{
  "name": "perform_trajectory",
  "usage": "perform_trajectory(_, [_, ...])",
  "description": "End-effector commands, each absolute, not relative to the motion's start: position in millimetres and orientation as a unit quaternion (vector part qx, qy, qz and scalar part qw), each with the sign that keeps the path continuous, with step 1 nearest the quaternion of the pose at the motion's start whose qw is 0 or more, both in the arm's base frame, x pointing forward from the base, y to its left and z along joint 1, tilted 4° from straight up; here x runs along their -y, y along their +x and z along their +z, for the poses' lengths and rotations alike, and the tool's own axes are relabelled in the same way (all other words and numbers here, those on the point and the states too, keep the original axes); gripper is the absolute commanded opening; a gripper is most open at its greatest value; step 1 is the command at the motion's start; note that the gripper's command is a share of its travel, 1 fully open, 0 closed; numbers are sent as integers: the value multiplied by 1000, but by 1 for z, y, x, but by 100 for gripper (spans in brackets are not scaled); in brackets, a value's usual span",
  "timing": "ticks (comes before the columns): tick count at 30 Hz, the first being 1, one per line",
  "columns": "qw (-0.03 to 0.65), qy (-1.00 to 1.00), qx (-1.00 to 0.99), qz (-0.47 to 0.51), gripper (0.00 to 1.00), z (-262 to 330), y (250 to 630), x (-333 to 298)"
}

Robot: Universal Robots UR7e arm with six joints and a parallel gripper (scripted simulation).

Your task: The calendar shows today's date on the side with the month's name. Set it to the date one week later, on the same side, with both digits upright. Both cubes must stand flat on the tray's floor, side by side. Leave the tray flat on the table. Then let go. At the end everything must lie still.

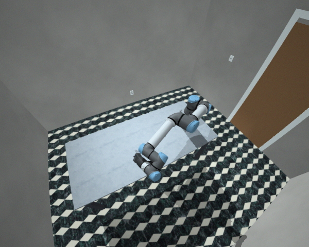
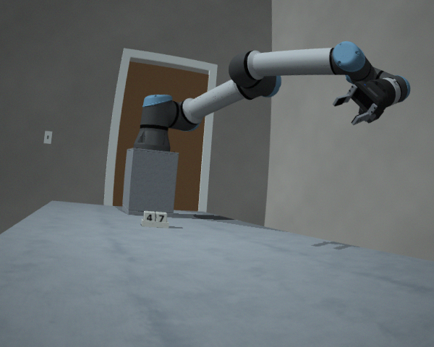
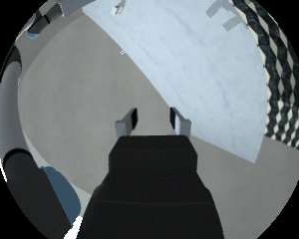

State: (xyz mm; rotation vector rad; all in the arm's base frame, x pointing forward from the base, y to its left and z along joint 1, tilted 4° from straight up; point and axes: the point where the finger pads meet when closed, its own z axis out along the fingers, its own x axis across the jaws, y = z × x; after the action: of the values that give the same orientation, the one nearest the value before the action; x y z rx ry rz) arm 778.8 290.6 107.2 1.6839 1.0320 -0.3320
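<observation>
The black two-finger claw (image 2: 359,109) hangs high in the air with its fingers spread wide and nothing between them. It is well apart from the small white calendar tray (image 2: 154,224), which stands flat on the grey-blue table top (image 2: 210,291) just before the grey pedestal (image 2: 150,181) of the white-and-grey arm (image 2: 291,62). The tray's two white cubes, side by side, show 4 (image 2: 148,217) and 7 (image 2: 160,217) toward the exterior view. The coming move, I judge, must carry the claw far down and back toward the arm's own base, across the tray's long axis.
</observation>
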Motion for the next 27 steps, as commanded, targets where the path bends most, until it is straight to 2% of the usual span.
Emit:
perform_trajectory(1, [536, 710, -434, -142, 100, 108, 779, -287])
perform_trajectory(18, [494, 726, -445, -176, 100, 91, 777, -242])
perform_trajectory(27, [443, 742, -459, -206, 100, 73, 768, -194])
